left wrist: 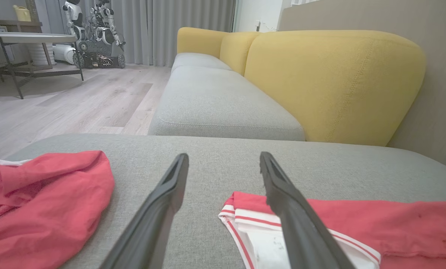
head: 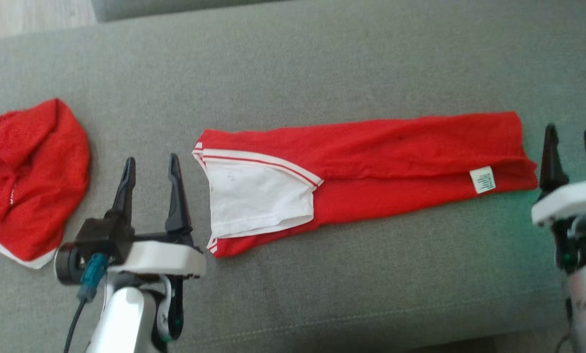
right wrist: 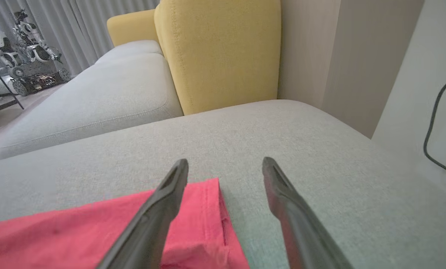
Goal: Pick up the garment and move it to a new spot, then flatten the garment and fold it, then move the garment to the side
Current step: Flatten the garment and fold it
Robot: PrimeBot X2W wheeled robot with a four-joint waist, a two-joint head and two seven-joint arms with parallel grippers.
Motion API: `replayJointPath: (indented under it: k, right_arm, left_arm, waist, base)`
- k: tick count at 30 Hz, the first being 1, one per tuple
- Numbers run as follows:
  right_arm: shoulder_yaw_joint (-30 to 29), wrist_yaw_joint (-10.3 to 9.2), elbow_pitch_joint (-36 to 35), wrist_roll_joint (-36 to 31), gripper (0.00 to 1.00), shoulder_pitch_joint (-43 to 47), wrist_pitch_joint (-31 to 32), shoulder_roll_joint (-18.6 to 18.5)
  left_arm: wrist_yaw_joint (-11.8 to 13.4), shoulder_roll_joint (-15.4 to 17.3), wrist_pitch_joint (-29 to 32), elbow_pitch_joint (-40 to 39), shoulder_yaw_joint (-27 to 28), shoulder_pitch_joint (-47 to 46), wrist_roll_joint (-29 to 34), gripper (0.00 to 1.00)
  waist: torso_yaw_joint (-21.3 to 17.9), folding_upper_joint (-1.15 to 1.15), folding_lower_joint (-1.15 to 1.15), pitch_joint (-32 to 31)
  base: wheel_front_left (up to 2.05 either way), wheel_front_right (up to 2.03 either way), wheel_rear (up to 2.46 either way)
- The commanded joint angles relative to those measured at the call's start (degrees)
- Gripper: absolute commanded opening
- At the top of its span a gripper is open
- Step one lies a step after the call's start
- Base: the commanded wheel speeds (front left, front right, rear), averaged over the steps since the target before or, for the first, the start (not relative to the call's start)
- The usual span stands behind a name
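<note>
Garment: the long red folded garment with white trim [head: 371, 166] is lying left-to-right across the grey sofa cushion [head: 293, 63].
Left gripper [head: 151, 164]: is hovering just left of its white-trimmed end, jaws wide apart, holding nothing.
Right gripper [head: 570, 135]: is hovering just right of its far-right end, jaws wide apart, holding nothing.

A red garment [head: 395, 147] with a white, red-striped sleeve [head: 258, 196]; grey sofa cushion [head: 322, 59]; yellow backrest [left wrist: 331, 82].
</note>
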Motion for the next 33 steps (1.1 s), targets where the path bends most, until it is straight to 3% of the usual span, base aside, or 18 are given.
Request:
replayJointPath:
  k: [1, 9, 19, 20, 21, 22, 27, 33]
  right_arm:
    - [0.46, -0.05, 1.12, 0.60, 1.00, -3.29, 1.23, -1.67]
    - [0.43, -0.05, 10.86, 1.35, 1.00, -8.56, 4.59, -3.09]
    - [6.91, -0.05, 19.07, 5.88, 1.00, -11.55, 8.80, -3.17]
    - [7.64, -0.05, 19.62, 6.52, 0.93, -11.59, 9.39, -3.19]
    - [8.30, -0.05, 20.02, 7.09, 0.31, -11.66, 9.73, -3.32]
    - [8.86, -0.05, 20.31, 7.58, 0.00, -11.76, 9.74, -3.52]
    - [9.48, -0.05, 22.21, 9.23, 0.00, -12.65, 8.16, -6.00]
    - [6.35, -0.05, 27.27, 6.48, 0.00, -16.10, 3.26, -11.25]
  left_arm:
    - [0.28, 0.02, -0.33, -1.72, 0.86, -3.33, 0.13, 1.00]
    - [0.91, 0.00, -0.33, -1.75, -0.61, -5.77, 0.18, 1.00]
    - [1.30, 0.00, -0.33, -1.76, -0.68, -7.05, 0.84, 1.00]
    - [1.31, 0.00, -0.34, -1.69, -0.63, -7.14, 0.93, 1.00]
    - [1.30, 0.00, -0.34, -1.62, -0.60, -7.25, 1.01, 1.00]
    - [1.26, 0.00, -0.34, -1.57, -0.56, -7.40, 1.09, 1.00]
    - [1.21, 0.00, -0.34, -1.44, -0.10, -7.59, 1.03, 1.00]
    - [1.17, 0.00, -0.34, -1.21, 0.14, -7.25, 0.78, 1.00]
  waist:
    - [0.57, 0.00, 0.00, 1.93]
    - [2.01, 0.00, 0.00, 4.68]
    - [2.62, 0.00, 0.00, 6.33]
    - [2.58, 0.00, 0.00, 6.28]
    - [2.53, 0.00, 0.00, 6.19]
    - [2.47, 0.00, 0.00, 6.04]
    - [1.95, 0.00, 0.00, 5.12]
    - [1.38, 0.00, 0.00, 4.02]
  base:
    - [0.00, 0.00, 0.00]
    - [0.00, 0.00, 0.00]
    - [0.00, 0.00, 0.00]
    - [0.00, 0.00, 0.00]
    - [0.00, 0.00, 0.00]
    - [0.00, 0.00, 0.00]
    - [0.00, 0.00, 0.00]
    - [0.00, 0.00, 0.00]
